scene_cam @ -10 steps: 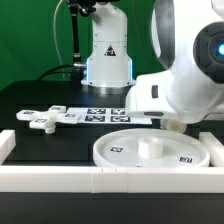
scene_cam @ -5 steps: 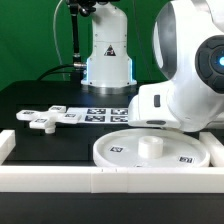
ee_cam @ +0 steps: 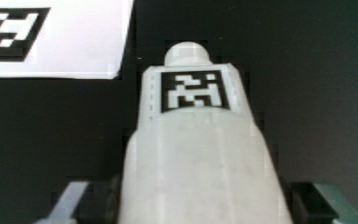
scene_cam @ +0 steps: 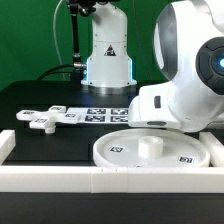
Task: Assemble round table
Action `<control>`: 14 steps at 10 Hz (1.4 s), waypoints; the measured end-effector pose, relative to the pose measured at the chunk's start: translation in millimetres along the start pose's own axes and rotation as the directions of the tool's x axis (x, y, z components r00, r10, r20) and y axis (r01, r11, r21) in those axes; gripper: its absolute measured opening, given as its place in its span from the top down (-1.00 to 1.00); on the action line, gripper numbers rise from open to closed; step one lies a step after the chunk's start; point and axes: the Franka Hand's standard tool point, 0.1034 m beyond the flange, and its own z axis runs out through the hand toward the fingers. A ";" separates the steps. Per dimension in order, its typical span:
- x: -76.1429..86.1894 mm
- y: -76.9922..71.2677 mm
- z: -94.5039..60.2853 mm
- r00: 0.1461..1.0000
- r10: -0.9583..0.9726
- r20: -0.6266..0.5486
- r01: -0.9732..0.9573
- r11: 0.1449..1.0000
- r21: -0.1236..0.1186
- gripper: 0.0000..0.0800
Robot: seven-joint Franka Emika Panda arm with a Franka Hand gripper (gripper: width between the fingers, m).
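Observation:
The white cylindrical leg [ee_cam: 197, 130], with a square tag on its side, fills the wrist view and lies lengthwise between my fingers. My gripper [ee_cam: 201, 205] is shut on its near end, one finger [ee_cam: 73, 200] on each flank. In the exterior view the gripper and leg are hidden behind my arm's white housing [scene_cam: 165, 105] at the right. The large rimmed disc [scene_cam: 115, 150] lies flat at the front with a raised hub in its middle. The cross-shaped foot piece [scene_cam: 45, 119] lies on the black table at the exterior view's left.
The marker board [scene_cam: 100, 114] lies behind the disc and shows as a corner in the wrist view [ee_cam: 51, 35]. Long white border bars [scene_cam: 60, 178] run along the table's front and sides. The robot's base [scene_cam: 108, 50] stands at the back.
My arm moved down between one second and half a second ago, then stayed still. The disc and the foot piece have not moved.

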 end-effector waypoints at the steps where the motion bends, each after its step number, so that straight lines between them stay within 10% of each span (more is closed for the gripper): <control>1: -2.2 0.3 -3.2 1.000 -0.007 -0.001 0.007 1.000 0.000 -0.02; 6: -39.0 21.4 -53.3 0.994 -0.112 0.002 0.112 0.993 0.019 -0.02; 11: -29.0 22.1 -68.8 0.986 -0.153 -0.069 0.154 0.988 0.020 -0.02; 14: -33.5 31.2 -106.9 0.939 -0.226 -0.258 0.233 0.972 -0.003 -0.02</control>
